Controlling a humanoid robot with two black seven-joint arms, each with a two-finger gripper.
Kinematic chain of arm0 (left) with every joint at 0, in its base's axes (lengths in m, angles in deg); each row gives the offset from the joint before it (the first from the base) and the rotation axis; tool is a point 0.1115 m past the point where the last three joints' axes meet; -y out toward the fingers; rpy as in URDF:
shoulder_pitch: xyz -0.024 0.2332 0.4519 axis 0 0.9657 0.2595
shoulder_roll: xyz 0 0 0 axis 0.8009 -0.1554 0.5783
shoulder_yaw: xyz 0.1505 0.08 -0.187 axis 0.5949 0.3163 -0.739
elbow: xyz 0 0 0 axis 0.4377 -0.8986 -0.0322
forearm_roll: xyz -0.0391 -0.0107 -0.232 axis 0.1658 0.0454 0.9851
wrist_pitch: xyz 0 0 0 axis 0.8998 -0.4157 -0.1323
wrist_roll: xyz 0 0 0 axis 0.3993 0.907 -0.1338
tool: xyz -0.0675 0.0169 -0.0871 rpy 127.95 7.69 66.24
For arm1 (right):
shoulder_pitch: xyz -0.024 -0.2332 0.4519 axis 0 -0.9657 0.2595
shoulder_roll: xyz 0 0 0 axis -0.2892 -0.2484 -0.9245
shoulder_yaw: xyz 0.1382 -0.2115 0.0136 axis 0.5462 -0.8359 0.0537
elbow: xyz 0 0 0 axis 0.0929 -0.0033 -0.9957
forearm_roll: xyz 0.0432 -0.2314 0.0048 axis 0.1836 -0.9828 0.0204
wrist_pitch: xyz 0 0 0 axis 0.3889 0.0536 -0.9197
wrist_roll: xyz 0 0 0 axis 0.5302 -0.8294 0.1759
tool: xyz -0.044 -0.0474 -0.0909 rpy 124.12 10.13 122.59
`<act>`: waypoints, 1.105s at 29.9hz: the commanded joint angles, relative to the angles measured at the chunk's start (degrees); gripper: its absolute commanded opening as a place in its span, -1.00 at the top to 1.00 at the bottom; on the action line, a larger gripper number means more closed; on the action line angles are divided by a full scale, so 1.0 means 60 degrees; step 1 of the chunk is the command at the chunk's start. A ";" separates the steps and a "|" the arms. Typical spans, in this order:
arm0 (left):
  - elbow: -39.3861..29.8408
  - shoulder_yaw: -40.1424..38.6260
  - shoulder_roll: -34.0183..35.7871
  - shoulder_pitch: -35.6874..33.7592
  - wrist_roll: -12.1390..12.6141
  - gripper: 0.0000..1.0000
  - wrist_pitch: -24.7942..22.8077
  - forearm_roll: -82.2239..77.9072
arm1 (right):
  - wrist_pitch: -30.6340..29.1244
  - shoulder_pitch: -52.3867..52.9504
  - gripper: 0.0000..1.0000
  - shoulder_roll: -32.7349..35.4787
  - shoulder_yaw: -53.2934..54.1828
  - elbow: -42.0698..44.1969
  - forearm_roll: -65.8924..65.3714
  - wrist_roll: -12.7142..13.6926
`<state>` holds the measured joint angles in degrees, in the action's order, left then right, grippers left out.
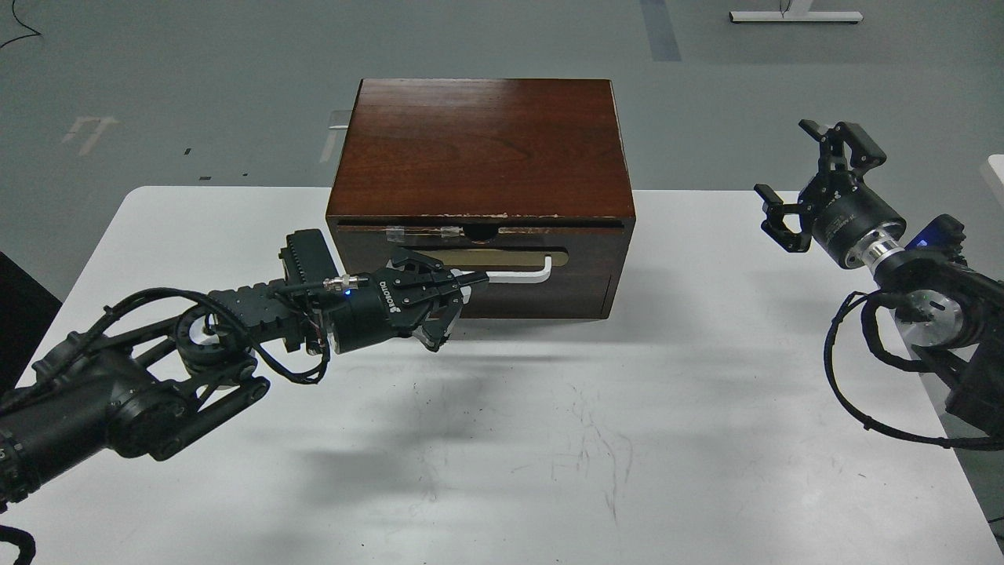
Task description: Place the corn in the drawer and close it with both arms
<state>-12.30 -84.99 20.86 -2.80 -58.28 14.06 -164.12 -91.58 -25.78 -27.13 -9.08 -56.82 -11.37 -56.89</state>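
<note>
The drawer (pixel 584 271) sits pushed into the dark wood cabinet (pixel 478 149), with only a thin dark slit above its chipped top edge. Its white bar handle (pixel 518 275) lies on a tan oval plate. My left gripper (pixel 459 308) is at the handle's left end and hides that end. Its fingers (pixel 471 279) are closed. My right gripper (pixel 794 174) is open and empty, held in the air right of the cabinet and apart from it. The corn is not in view.
The cabinet stands at the back middle of the white table (pixel 549 439). The table's right edge runs under my right arm (pixel 925 314). Grey floor lies beyond the table.
</note>
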 commanded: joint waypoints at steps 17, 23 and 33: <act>-0.0464 0.0059 0.0121 -0.0155 0.0000 -0.91 -0.0074 0.1575 | -0.0015 0.0022 -1.00 0.0038 0.0045 -0.0311 -0.0001 0.0002; -0.2779 0.0016 0.1660 -0.0170 0.0000 -0.95 -0.1478 0.6321 | -0.0015 0.0022 -1.00 0.0038 -0.0013 -0.0253 -0.0001 0.0002; -0.0328 -0.2562 0.1880 -0.0448 0.0000 -0.96 -0.4746 1.4141 | 0.0014 0.0022 -1.00 -0.0021 0.0060 -0.0267 -0.0001 0.0002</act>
<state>-23.46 -98.45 32.57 -4.65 -58.30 -10.63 -89.40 -91.51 -25.63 -27.09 -8.97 -58.17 -11.38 -56.88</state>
